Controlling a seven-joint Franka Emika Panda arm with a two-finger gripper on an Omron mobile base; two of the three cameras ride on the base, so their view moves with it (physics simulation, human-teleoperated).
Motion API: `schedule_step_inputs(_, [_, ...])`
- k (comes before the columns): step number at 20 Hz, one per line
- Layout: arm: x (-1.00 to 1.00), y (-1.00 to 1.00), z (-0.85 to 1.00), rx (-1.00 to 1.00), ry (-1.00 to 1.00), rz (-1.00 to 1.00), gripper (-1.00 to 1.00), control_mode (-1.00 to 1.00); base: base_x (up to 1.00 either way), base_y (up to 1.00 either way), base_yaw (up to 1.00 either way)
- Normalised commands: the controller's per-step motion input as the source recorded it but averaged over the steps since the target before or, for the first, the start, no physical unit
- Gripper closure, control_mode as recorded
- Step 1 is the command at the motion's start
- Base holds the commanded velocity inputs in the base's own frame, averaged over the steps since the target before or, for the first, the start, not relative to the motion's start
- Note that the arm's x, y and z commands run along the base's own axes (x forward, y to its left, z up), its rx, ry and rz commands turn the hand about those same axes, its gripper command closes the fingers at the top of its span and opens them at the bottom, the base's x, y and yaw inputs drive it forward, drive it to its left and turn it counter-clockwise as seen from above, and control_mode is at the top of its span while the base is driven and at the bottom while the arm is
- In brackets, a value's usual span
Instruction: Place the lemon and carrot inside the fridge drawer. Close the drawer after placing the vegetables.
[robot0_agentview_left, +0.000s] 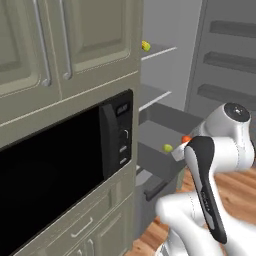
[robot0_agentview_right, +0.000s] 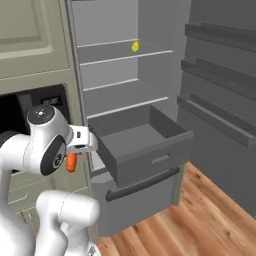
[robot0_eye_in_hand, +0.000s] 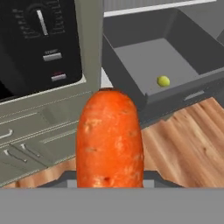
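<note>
Jaws clamped around a stubby carrot (robot0_eye_in_hand: 109, 138), light, stiff and best held mid-body, the gripper (robot0_agentview_right: 74, 159) nears the open fridge drawer (robot0_eye_in_hand: 131, 89).

carrot (robot0_eye_in_hand: 109, 140): bright orange skin, matt, slightly rough, with faint pale flecks and shallow pits
lemon (robot0_eye_in_hand: 163, 81): yellow-green, smooth, with a soft sheen
fridge drawer (robot0_agentview_right: 150, 150): dark grey, plain and matt, like moulded plastic, with a flat smooth front
lower drawer front (robot0_agentview_right: 145, 200): lighter grey, smooth and matt, carrying a dark matt bar handle
fridge shelves (robot0_agentview_right: 125, 57): pale grey, smooth, flat finish
floor (robot0_agentview_right: 200, 220): wood planks, warm brown, visible grain, light gloss
cabinet doors (robot0_agentview_left: 65, 45): painted beige-green, matt, with grey metal-looking handles
oven (robot0_agentview_left: 55, 165): black glossy glass front, dark matt control panel
robot arm (robot0_agentview_left: 220, 150): glossy white shell with smooth black joints
</note>
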Motion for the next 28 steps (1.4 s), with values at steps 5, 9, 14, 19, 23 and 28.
schedule_step_inputs(5, [0.0, 0.0, 0.0, 0.0, 0.0, 0.0, 1.0, 1.0, 0.5, -0.22, 0.02])
schedule_step_inputs(9, [0.0, 0.0, 0.0, 0.0, 0.0, 0.0, 1.0, 1.0, 0.43, -0.27, 0.08])
schedule_step_inputs(14, [0.0, 0.0, 0.0, 0.0, 0.0, 0.0, 1.0, 1.0, 0.48, -0.09, 0.09])
schedule_step_inputs(19, [0.0, 0.0, 0.0, 0.0, 0.0, 0.0, 1.0, 1.0, 0.51, -0.02, 0.06])
schedule_step_inputs(23, [0.0, 0.0, 0.0, 0.0, 0.0, 0.0, 1.0, 1.0, 0.36, -0.14, 0.04])
schedule_step_inputs(28, [0.0, 0.0, 0.0, 0.0, 0.0, 0.0, 1.0, 1.0, 0.56, -0.35, 0.03])
